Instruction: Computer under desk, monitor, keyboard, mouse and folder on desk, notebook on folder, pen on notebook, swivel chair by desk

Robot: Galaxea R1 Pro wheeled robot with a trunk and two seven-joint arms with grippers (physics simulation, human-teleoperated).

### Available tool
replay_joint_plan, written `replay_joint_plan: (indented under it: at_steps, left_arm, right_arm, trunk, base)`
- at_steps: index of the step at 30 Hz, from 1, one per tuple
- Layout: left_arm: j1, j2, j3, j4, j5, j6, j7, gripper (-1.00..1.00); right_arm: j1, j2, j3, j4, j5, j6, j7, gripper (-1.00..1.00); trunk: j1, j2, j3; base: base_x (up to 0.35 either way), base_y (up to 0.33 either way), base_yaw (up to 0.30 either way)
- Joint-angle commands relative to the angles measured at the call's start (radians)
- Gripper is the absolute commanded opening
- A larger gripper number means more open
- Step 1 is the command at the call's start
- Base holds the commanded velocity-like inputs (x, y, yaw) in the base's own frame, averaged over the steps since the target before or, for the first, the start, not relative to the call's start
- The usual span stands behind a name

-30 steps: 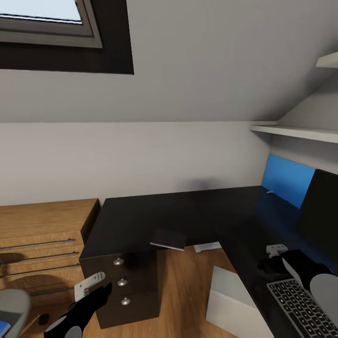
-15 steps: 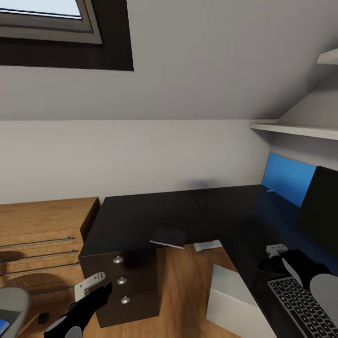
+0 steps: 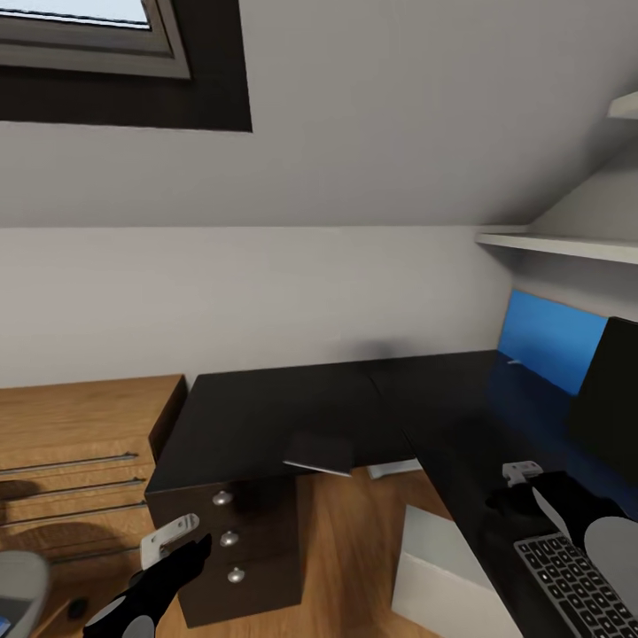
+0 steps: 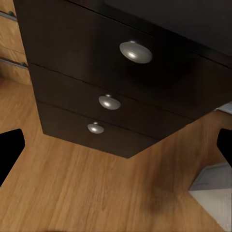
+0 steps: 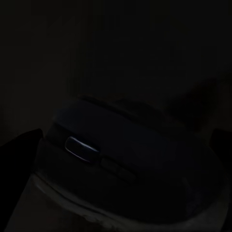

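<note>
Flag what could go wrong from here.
1. The thin grey notebook overhangs the edge of the long black desk; a bump could knock it to the floor.
2. The right wrist view is nearly black, so whether the right gripper holds the small black mouse is hard to judge.

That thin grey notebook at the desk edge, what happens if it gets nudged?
The notebook looks thin, so probably light and slightly bendy. It juts past the desk edge, so a push outward may tip it off.
</note>
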Motion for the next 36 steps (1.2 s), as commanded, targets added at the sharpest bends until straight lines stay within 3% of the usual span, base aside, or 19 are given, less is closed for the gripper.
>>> replay_joint_plan:
  at_steps: [1,11,15,29,30,36]
  left_arm:
    - [0.000,0.001,-0.002,-0.001,0.010,0.000,0.010,1.00]
    - [0.000,-0.003,-0.007,-0.001,0.010,0.001,0.011,1.00]
    - [0.000,-0.004,-0.008,-0.002,0.010,0.001,0.011,1.00]
    - [0.000,-0.002,-0.005,-0.002,0.010,0.001,0.011,1.00]
    - [0.000,-0.002,-0.005,-0.002,0.010,0.001,0.011,1.00]
    - [0.000,-0.002,-0.005,-0.002,0.010,0.001,0.011,1.00]
  right_arm:
    - [0.000,-0.001,0.007,-0.002,-0.009,0.006,0.000,-1.00]
    - [0.000,-0.001,0.009,-0.001,-0.009,0.005,0.000,-1.00]
    - [0.000,-0.001,0.010,0.000,-0.009,0.005,0.000,-1.00]
    - [0.000,-0.002,0.010,-0.001,-0.009,0.004,0.000,-1.00]
    - [0.000,-0.002,0.010,0.000,-0.008,0.004,0.000,1.00]
    - [0.000,-0.001,0.010,0.000,0.013,0.004,0.000,1.00]
  trunk:
    - [0.000,-0.001,-0.001]
    - [0.000,-0.001,-0.001]
    - [0.016,-0.029,-0.014]
    - [0.016,-0.029,-0.014]
    - [0.016,-0.029,-0.014]
    - [0.016,-0.029,-0.014]
  base:
    - [0.138,0.000,0.000]
    - [0.023,0.000,0.000]
    - [0.000,0.000,0.000]
    - [0.000,0.000,0.000]
    - [0.000,0.000,0.000]
    - [0.000,0.000,0.000]
